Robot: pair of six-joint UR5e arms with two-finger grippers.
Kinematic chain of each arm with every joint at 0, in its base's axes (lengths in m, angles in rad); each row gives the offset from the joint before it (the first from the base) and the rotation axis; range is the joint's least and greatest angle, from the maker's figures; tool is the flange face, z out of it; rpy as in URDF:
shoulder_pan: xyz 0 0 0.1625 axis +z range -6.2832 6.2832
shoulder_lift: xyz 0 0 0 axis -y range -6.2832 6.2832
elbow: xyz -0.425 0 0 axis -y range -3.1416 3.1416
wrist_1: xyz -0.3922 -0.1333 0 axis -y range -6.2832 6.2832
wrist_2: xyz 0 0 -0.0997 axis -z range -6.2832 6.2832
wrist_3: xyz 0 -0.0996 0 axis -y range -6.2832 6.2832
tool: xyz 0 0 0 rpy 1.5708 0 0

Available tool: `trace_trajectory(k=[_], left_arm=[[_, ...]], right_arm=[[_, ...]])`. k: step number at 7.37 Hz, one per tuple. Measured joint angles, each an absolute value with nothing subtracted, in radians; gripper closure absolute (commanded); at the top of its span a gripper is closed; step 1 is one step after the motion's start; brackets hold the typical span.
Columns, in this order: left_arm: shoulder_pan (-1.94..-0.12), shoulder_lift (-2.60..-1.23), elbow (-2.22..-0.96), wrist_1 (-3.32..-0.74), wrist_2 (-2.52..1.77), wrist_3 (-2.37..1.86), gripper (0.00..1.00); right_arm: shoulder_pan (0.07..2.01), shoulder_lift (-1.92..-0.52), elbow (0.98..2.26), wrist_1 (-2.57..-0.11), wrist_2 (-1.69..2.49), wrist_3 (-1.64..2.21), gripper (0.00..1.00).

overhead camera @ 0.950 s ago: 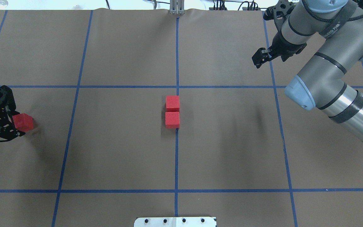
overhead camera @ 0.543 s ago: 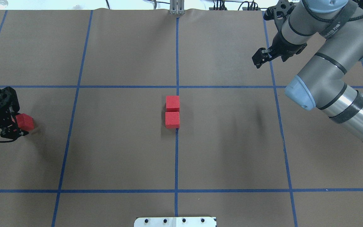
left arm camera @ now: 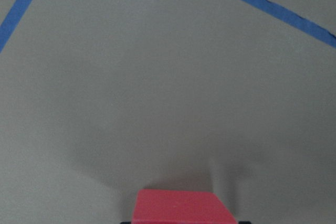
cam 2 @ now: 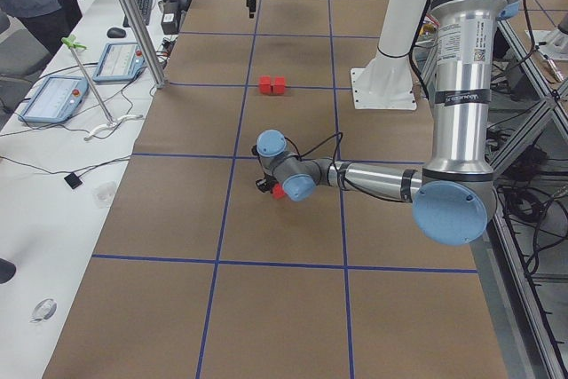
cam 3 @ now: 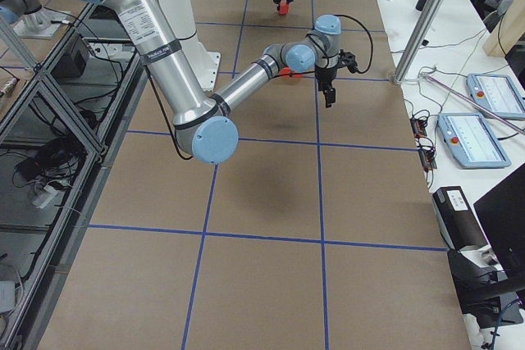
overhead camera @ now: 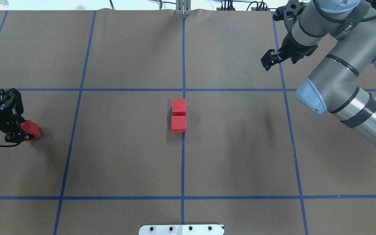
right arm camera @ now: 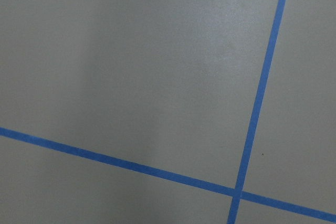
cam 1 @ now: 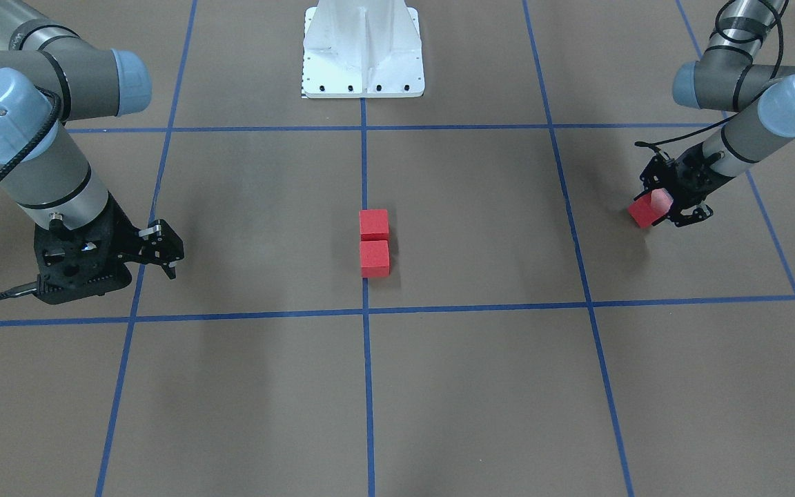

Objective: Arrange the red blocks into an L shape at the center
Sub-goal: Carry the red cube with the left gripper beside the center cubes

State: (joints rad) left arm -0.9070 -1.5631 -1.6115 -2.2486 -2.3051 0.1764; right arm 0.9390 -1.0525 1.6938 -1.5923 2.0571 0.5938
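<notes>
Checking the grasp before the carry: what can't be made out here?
- Left wrist view: the held red block is cut off by the bottom edge; fingers out of frame.
- Overhead view: the left gripper hides its own finger contact.
- Right wrist view: only floor and tape, no right gripper.

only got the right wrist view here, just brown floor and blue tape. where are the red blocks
observer: Two red blocks sit touching on the middle tape line, one behind the other.
operator: and the third one
observer: The third block is held tilted in the left hand, far out on the robot's left.
operator: is my hand holding anything
observer: No, the right hand is open and empty, well away from the pair.
</notes>
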Motion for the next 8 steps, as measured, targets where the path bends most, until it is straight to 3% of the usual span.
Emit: trace_trajectory(k=[4,8], left_arm=[[-0.911,-1.819,-1.655,-1.989,-2.334,0.177,1.00],[-0.852,-2.032,-1.552,-1.969,-2.308,0.177,1.00]], right_arm=[[0.972,-1.070,1.692,-1.593,2.065,0.554,0.00],[1.089,-1.175,1.707,-1.594,2.125,0.401,0.00]])
